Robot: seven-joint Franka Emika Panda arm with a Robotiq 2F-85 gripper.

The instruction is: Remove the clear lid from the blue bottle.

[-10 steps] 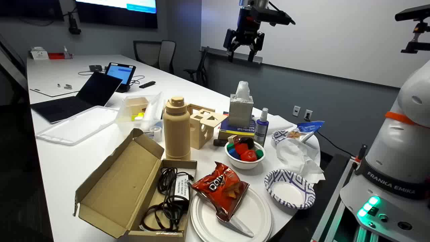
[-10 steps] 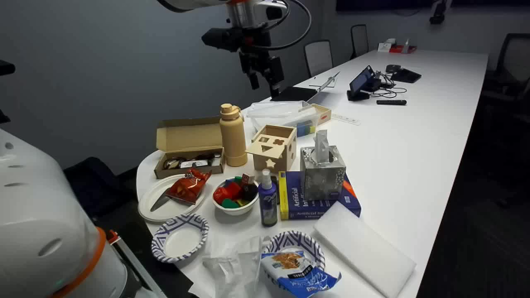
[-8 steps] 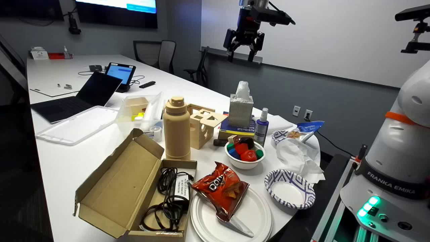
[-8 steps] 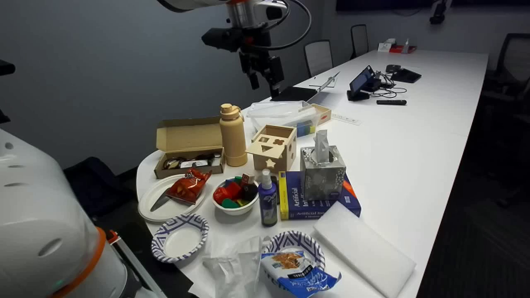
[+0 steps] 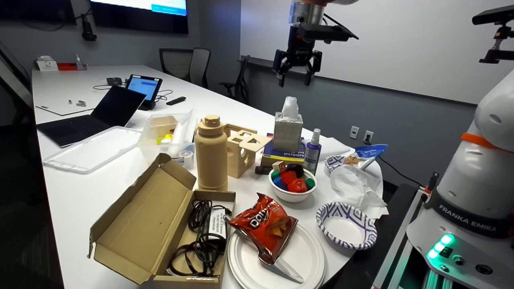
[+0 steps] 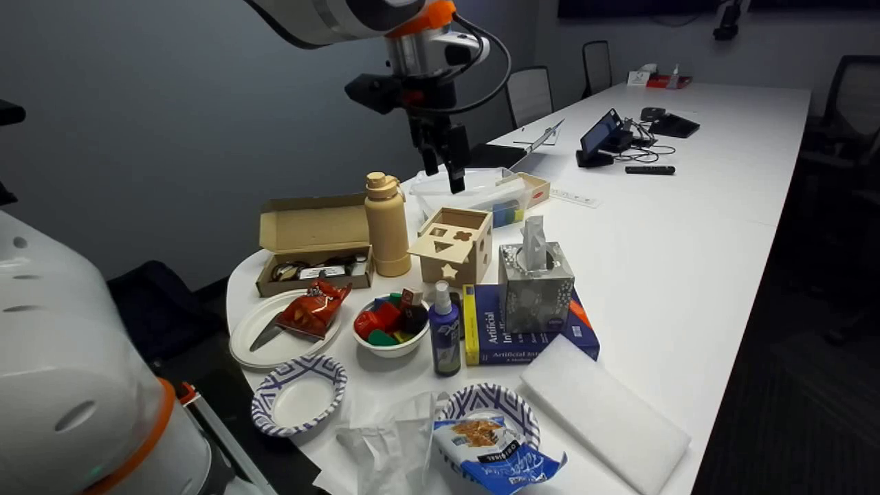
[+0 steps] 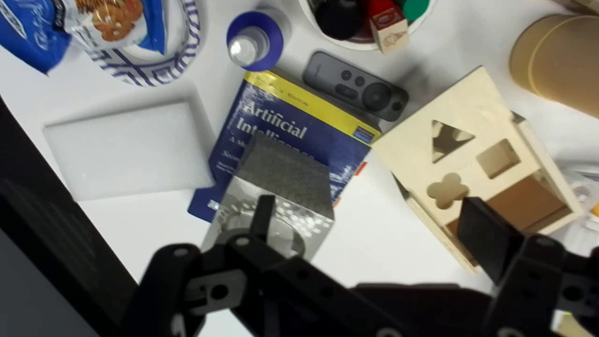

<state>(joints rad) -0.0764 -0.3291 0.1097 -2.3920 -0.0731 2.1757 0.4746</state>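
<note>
The blue bottle stands upright on the white table, between the bowl of blocks and the book; it also shows in an exterior view and in the wrist view. The clear lid is on its top, seen also in an exterior view and from above in the wrist view. My gripper is open and empty, high above the table and well apart from the bottle. In the wrist view my gripper has the bottle beyond it, up and to the left.
A tissue box stands on a blue book beside the bottle. A bowl of blocks, a wooden shape box and a tall tan bottle are near. A remote lies by the book, a white foam slab in front.
My gripper has come down and barely shifted sideways. It stays open. The bottle and the other things have not moved.
</note>
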